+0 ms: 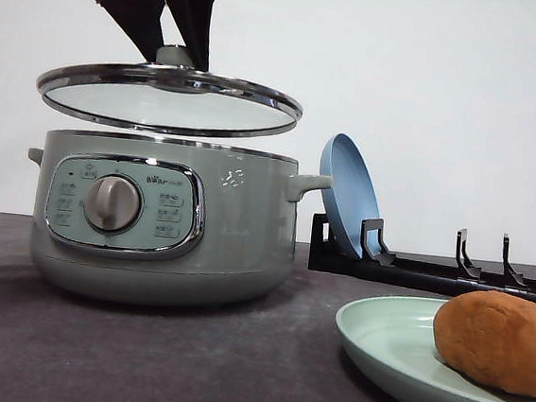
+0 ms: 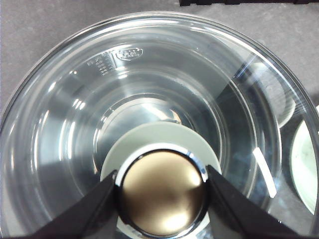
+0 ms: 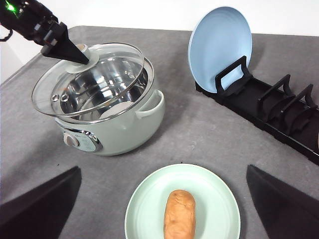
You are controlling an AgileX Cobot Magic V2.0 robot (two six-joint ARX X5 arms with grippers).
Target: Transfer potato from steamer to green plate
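While lid aloft: potato on green plate.

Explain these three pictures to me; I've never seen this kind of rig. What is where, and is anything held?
It is a two-armed table robot. One picture looks forward over the table; the other two come from cameras on each wrist. The left claw is shut on the knob of the glass lid, holding it above the steamer. The right claw is open above the green plate, where the potato lies. A blue plate stands in a black rack on the grey table.
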